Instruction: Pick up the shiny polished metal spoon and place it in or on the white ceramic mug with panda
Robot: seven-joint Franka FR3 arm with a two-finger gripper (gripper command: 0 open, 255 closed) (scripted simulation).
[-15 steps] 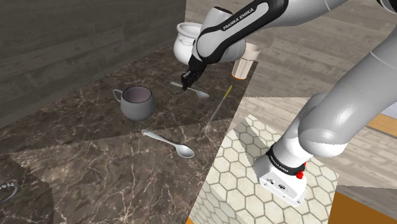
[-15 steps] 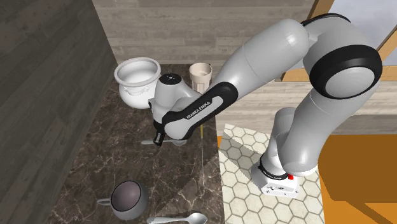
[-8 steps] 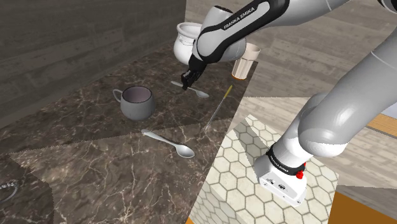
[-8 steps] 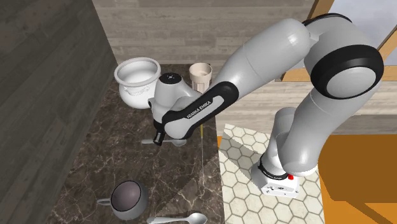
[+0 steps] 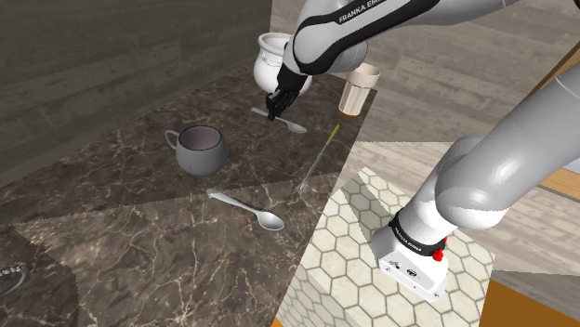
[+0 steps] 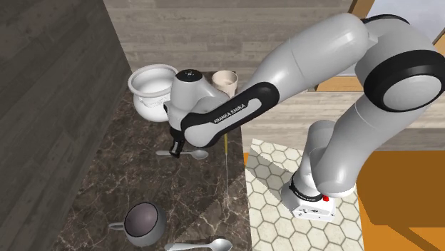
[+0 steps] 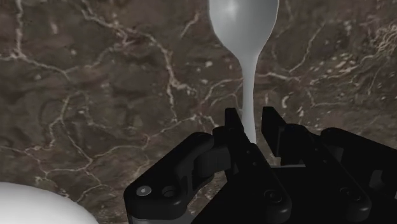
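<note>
My gripper (image 5: 273, 110) is shut on the handle of a shiny grey spoon (image 5: 292, 124), held about level a little above the dark marble counter (image 5: 139, 214). In the wrist view the handle runs between the fingers (image 7: 233, 125) and the spoon (image 7: 243, 25) bowl points away from the gripper (image 7: 250, 118). The second exterior view has the gripper (image 6: 175, 150) clasping the spoon (image 6: 195, 154) near the counter's back. A grey mug (image 5: 200, 149) with a handle stands upright towards the shoulder view's left of the gripper, also seen as the grey mug (image 6: 145, 220).
A second grey spoon (image 5: 247, 207) lies on the counter nearer the front. A thin yellow stick (image 5: 318, 155) lies along the counter's edge. A white pot (image 5: 269, 54) and a beige cup (image 5: 358, 89) stand behind the gripper. Hexagon-tiled floor (image 5: 353, 241) lies below the counter edge.
The arm has lifted and the gripper has risen a little with the spoon, which has left the counter. The mug and the other spoon have stayed put.
</note>
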